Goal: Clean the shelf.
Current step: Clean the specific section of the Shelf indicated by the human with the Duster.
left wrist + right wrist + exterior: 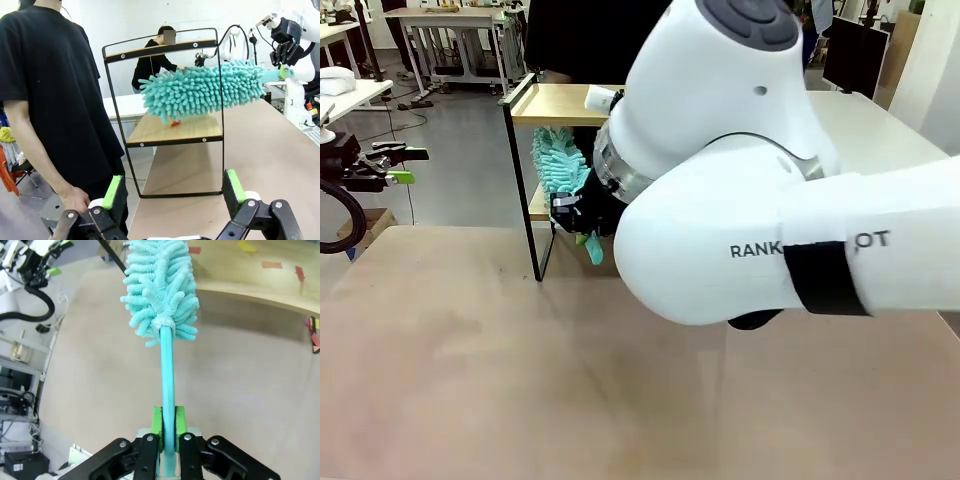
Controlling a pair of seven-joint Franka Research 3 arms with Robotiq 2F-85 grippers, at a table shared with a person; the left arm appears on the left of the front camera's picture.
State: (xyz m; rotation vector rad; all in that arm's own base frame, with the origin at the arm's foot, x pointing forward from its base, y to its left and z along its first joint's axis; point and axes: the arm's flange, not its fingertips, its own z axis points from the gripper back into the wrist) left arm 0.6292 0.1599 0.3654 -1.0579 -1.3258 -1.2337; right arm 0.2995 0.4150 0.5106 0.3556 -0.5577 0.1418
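A table [520, 380] with a pale, pinkish-brown wooden top carries the shelf [131, 165], which stands near its far edge, about midway along it. The shelf's thin black metal frame rests directly on the tabletop, and the bottom bar lies flat against the wood in the left wrist view. Two light wooden boards sit in the frame. The top board [160, 50] looks bare where it can be seen. On the lower board [165, 132] lies a small red scrap [175, 123]. The right wrist view shows more coloured scraps scattered over this board: a red one [194, 250], a yellow one [246, 245], an orange one [271, 264] and another red one [299, 273].
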